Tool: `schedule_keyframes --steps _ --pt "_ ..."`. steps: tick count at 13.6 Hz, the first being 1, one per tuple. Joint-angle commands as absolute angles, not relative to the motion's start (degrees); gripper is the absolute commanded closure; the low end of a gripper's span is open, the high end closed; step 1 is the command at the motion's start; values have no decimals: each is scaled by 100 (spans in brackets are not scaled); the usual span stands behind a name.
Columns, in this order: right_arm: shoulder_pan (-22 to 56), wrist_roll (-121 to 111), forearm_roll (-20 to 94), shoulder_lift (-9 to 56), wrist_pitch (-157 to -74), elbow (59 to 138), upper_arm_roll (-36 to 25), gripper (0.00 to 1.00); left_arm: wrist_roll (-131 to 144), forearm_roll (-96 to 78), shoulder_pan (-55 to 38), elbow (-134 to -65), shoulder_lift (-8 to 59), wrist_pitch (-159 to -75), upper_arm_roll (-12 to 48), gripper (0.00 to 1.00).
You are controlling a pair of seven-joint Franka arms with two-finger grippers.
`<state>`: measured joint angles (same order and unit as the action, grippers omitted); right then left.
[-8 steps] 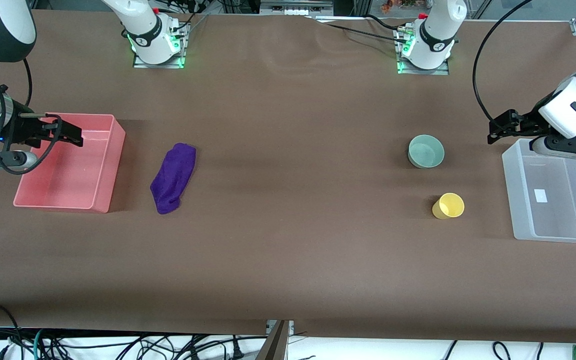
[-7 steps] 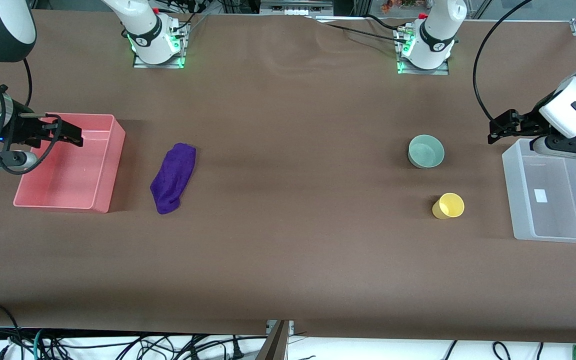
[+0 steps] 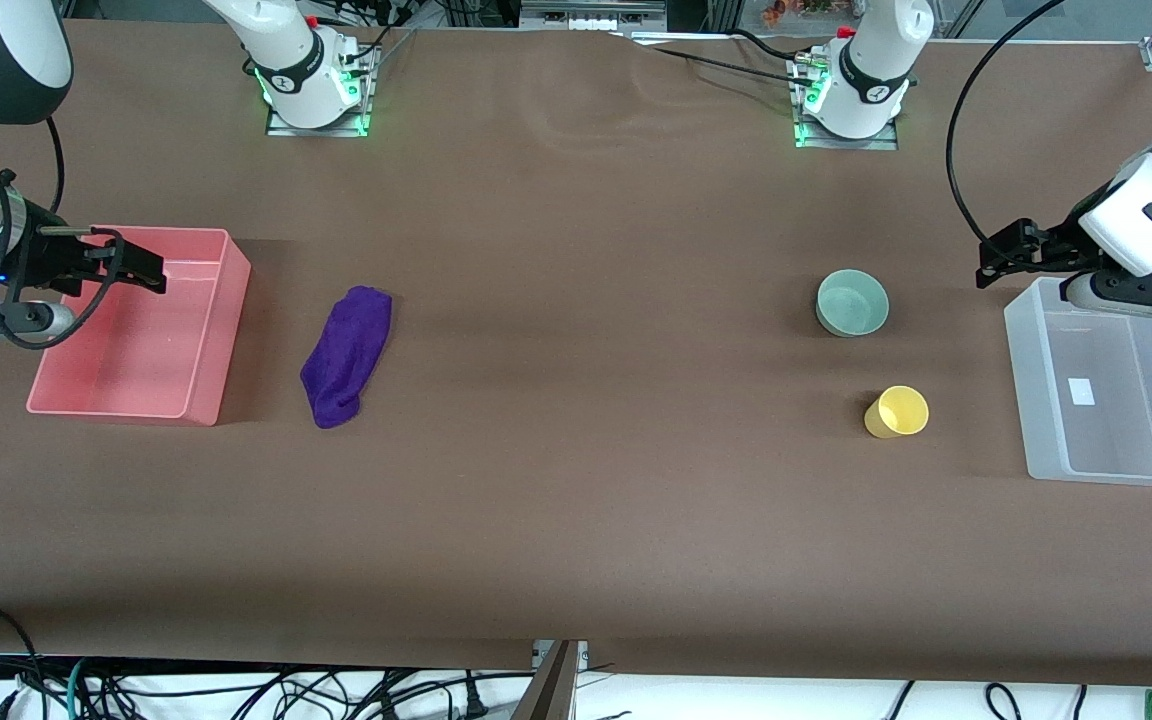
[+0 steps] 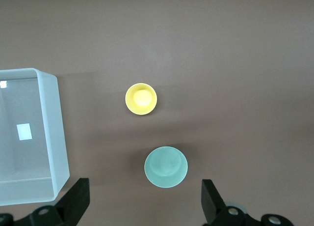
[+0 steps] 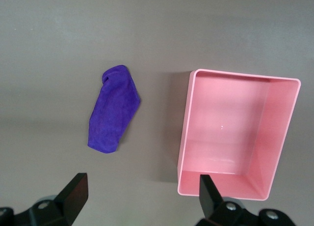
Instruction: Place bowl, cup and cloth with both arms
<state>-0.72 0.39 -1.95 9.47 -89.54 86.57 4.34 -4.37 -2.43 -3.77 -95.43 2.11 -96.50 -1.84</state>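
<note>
The pale green bowl [image 3: 852, 303] stands upright toward the left arm's end of the table. The yellow cup [image 3: 898, 411] stands upright, nearer the front camera than the bowl. The purple cloth [image 3: 346, 355] lies beside the pink bin, toward the right arm's end. My left gripper [image 3: 988, 268] is open and empty, up over the table by the clear bin's corner. Its wrist view shows the bowl [image 4: 166, 166] and cup [image 4: 141, 98] past the open gripper [image 4: 145, 206]. My right gripper [image 3: 148, 274] is open and empty over the pink bin. Its wrist view shows the cloth [image 5: 114, 116] and open gripper [image 5: 142, 196].
An empty pink bin [image 3: 224, 335] sits at the right arm's end and also shows in the right wrist view [image 5: 184, 132]. A clear plastic bin [image 3: 1036, 400] sits at the left arm's end and also shows in the left wrist view [image 4: 54, 137]. Brown table surface lies between them.
</note>
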Motion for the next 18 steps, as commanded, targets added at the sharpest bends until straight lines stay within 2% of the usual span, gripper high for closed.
schedule_keyframes --steps 1,18 --pt "-97 62 -132 1002 -8921 8517 448 0 -343 -132 -404 -9475 185 -9580 -176 0" --pt "-105 79 -141 1002 -8921 8517 448 0 -352 -132 -404 -9492 185 -9378 -44 0"
